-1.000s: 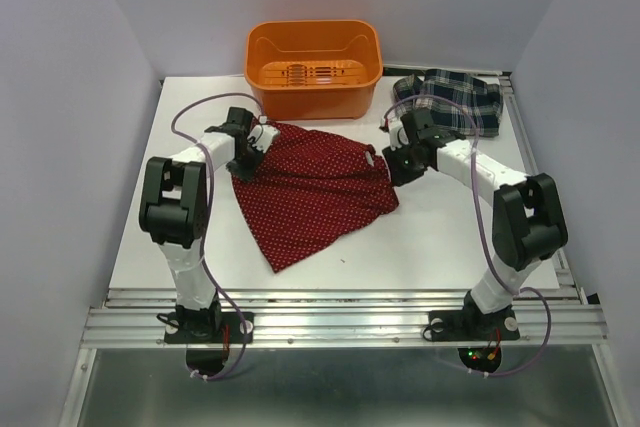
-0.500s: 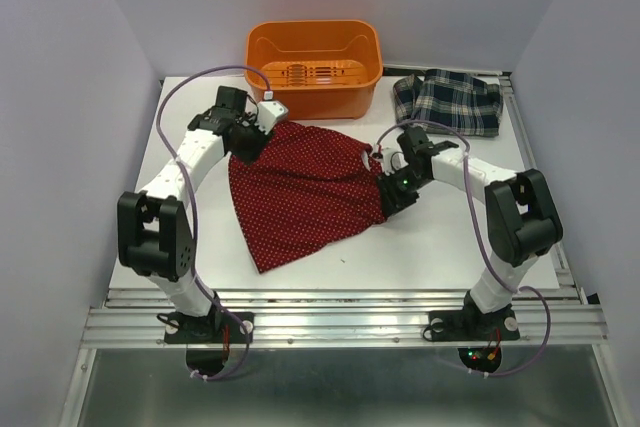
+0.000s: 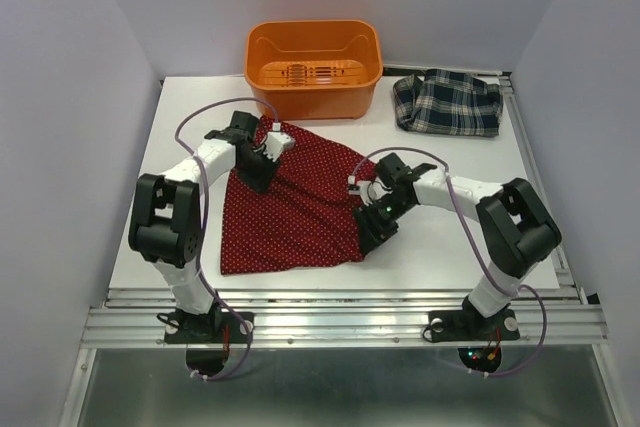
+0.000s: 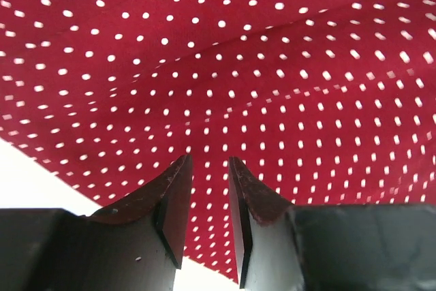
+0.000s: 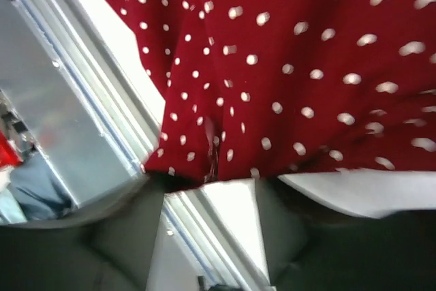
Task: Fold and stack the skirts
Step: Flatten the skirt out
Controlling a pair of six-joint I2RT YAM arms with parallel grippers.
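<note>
The dark red skirt (image 3: 300, 207) with white dots lies spread on the white table (image 3: 455, 237), its hem near the front edge. My left gripper (image 3: 256, 175) hovers over its upper left edge. In the left wrist view the jaws (image 4: 210, 161) stand a little apart, open, with the dotted cloth (image 4: 272, 66) beneath them. My right gripper (image 3: 368, 237) sits at the skirt's lower right corner. It is open (image 5: 211, 185), and the cloth's edge (image 5: 306, 46) lies just beyond its blurred fingertips. The plaid skirt (image 3: 447, 104) lies folded at the back right.
An orange plastic bin (image 3: 313, 67) stands at the back centre, just behind the red skirt's top. A metal rail (image 3: 340, 322) runs along the table's near edge and shows close by in the right wrist view (image 5: 88, 100).
The red skirt has been drawn toward the front edge and now lies wider and flatter. The left gripper went from shut to open. The right gripper slid down the skirt's right side and opened wider.
</note>
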